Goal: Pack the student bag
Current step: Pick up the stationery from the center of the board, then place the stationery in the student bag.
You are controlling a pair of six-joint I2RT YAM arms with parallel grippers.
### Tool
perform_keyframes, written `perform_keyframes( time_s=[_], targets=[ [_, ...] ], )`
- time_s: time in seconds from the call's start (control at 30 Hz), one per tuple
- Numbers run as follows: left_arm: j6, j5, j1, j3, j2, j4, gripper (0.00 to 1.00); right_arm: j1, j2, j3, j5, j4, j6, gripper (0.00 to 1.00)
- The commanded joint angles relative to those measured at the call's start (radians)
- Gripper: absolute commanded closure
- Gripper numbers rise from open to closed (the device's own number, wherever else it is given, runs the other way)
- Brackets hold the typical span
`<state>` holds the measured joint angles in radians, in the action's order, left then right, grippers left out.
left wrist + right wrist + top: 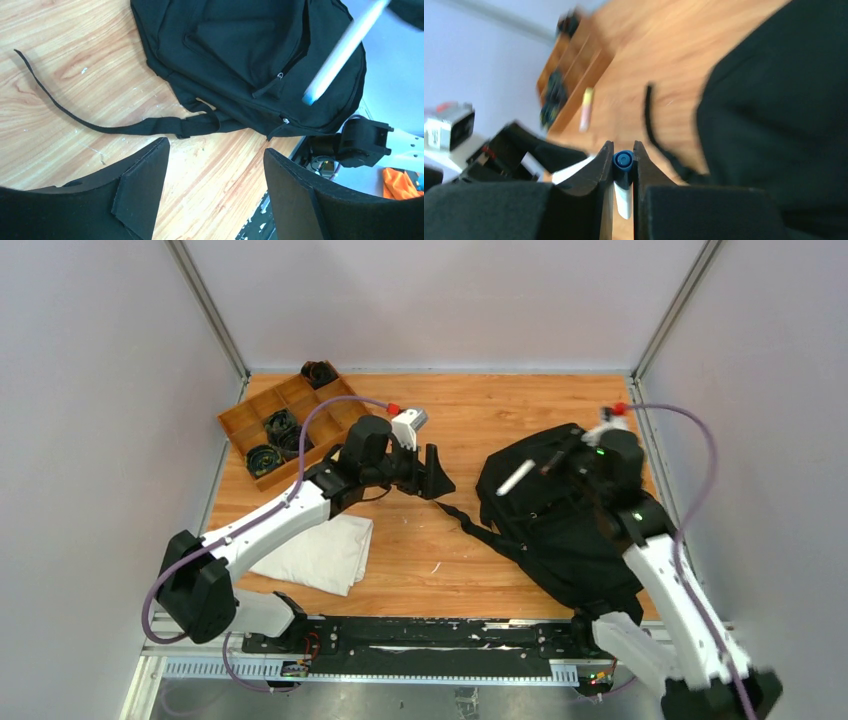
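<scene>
Gripping the white marker [518,478], the right gripper [623,149] should aim it into the student bag [560,540], frame right; left gripper [216,148] apart, empty.

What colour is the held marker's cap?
Blue; the marker's cap shows best in the right wrist view.

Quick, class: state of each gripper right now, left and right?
Left gripper: open, holding nothing.
Right gripper: closed on a white marker with a blue end.
</scene>
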<state>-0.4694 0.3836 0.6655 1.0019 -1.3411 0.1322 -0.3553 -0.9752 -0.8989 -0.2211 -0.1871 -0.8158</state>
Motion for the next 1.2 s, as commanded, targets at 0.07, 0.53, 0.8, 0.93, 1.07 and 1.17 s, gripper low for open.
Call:
perform_keyframes(
  time_s=[0.07, 0.53, 0.8, 0.93, 1.07, 1.17],
  targets=[
    [0.019, 0.028, 0.006, 0.053, -0.032, -0.03, 0.25, 0.29, 0.377, 0.067, 0.392, -0.476, 0.143, 1.0],
    [0.004, -0.004, 0.006, 0.043, -0.019, -0.013, 0.27, 0.317, 0.405, 0.226, 0.441, -0.308, 0.024, 1.0],
    [-0.002, -0.002, 0.006, 0.041, -0.002, -0.016, 0.27, 0.321, 0.404, 0.187, 0.491, -0.292, 0.038, 1.0],
    [-0.004, 0.02, 0.007, 0.041, -0.004, -0.021, 0.27, 0.322, 0.379, 0.174, 0.551, -0.256, 0.032, 1.0],
    [-0.002, 0.019, 0.007, 0.04, -0.003, -0.022, 0.27, 0.323, 0.374, 0.226, 0.587, -0.182, 0.003, 1.0],
    [0.004, 0.022, 0.007, 0.041, -0.004, -0.019, 0.27, 0.322, 0.375, 0.309, 0.567, -0.093, -0.025, 1.0]
  ],
)
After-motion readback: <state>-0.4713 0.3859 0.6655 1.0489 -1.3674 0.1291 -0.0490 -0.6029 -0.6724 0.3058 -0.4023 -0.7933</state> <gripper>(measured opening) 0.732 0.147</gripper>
